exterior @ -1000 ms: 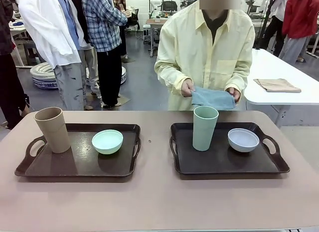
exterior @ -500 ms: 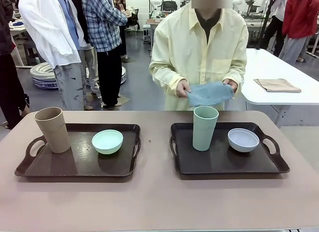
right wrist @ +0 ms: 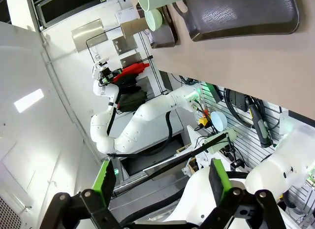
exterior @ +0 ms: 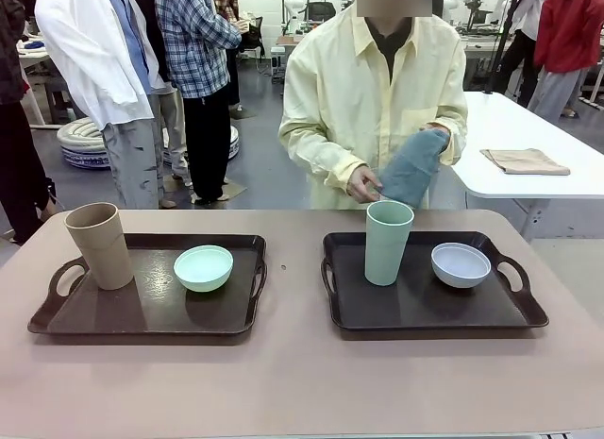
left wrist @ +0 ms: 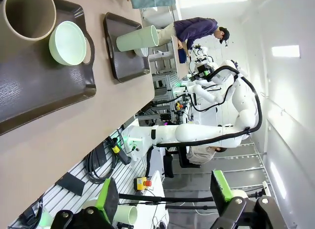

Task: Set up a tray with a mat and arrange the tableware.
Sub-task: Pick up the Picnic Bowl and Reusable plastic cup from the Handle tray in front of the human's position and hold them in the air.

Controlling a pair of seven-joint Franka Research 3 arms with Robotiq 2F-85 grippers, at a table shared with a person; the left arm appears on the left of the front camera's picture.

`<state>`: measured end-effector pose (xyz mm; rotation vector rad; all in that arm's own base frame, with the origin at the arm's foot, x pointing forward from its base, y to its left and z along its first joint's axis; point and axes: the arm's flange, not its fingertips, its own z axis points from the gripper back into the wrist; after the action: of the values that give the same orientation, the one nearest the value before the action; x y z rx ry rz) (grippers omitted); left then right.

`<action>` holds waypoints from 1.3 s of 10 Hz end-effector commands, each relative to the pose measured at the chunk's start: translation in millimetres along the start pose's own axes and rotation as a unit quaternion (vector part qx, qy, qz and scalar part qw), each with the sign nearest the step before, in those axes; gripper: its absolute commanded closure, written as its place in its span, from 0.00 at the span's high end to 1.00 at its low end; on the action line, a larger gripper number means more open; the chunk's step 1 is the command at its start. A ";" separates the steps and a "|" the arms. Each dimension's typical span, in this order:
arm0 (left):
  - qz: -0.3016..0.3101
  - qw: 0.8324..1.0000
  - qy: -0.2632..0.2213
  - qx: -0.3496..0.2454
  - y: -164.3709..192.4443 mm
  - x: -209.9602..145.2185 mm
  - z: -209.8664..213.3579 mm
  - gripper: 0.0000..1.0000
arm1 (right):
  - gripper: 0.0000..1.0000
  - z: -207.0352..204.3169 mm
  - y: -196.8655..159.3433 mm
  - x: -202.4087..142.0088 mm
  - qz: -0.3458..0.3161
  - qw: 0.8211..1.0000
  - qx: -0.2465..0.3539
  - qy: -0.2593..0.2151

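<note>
Two dark trays sit side by side on the table. The left tray (exterior: 151, 312) carries a tan tumbler (exterior: 100, 245) and a mint bowl (exterior: 203, 267). On the right tray (exterior: 425, 312) stand a pale green tumbler (exterior: 388, 241) and a whitish bowl (exterior: 461, 264). Behind that tray a person holds a blue mat (exterior: 412, 167) in both hands, off the table. My left gripper (left wrist: 165, 199) is open and far from the trays, with the tan tumbler (left wrist: 27, 15) large at the edge of its view. My right gripper (right wrist: 162, 189) is open too, far from the right tray (right wrist: 246, 15).
A folded beige cloth (exterior: 525, 160) lies on a white table at the back right. Other people stand behind the table's far left. Bare tabletop (exterior: 302, 382) runs in front of both trays and between them.
The person has lifted the blue mat from a flat hold at waist height and tipped it, one hand now higher than the other. Trays and tableware have not moved.
</note>
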<state>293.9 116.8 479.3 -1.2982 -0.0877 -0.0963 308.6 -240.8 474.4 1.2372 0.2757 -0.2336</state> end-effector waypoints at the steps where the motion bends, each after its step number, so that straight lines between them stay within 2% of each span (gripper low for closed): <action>1: 0.000 1.000 0.000 0.000 0.0 0.0 0.0 1.00 | 1.00 0.0 0.0 0.0 0.000 1.000 0.000 0.000; 2: -0.034 0.999 0.003 0.037 -17.1 3.8 -7.0 1.00 | 1.00 0.5 8.2 -3.4 0.030 0.999 -0.024 -0.020; 4: -0.099 0.988 0.027 0.111 -56.8 21.6 -32.2 1.00 | 1.00 -12.9 29.5 -2.6 0.067 0.989 -0.092 -0.091; 6: -0.164 0.968 0.071 0.174 -104.4 48.0 -69.9 1.00 | 1.00 -27.4 58.8 -1.6 0.126 0.959 -0.183 -0.177; 8: -0.216 0.940 0.111 0.240 -139.8 63.4 -114.3 1.00 | 1.00 -44.3 76.6 8.1 0.190 0.910 -0.272 -0.250; 10: -0.253 0.901 0.169 0.309 -161.9 71.7 -171.9 1.00 | 1.00 -72.8 84.7 15.4 0.264 0.849 -0.371 -0.267; 11: -0.273 0.880 0.189 0.339 -167.3 74.7 -199.5 1.00 | 1.00 -84.8 85.3 18.6 0.290 0.832 -0.401 -0.251; 13: -0.324 0.836 0.217 0.387 -175.7 81.5 -254.2 1.00 | 1.00 -103.7 77.1 23.1 0.306 0.830 -0.434 -0.172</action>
<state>343.7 -164.3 590.3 -0.4388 -0.1423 -0.8355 351.0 -116.6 515.6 0.3251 -0.3684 0.1731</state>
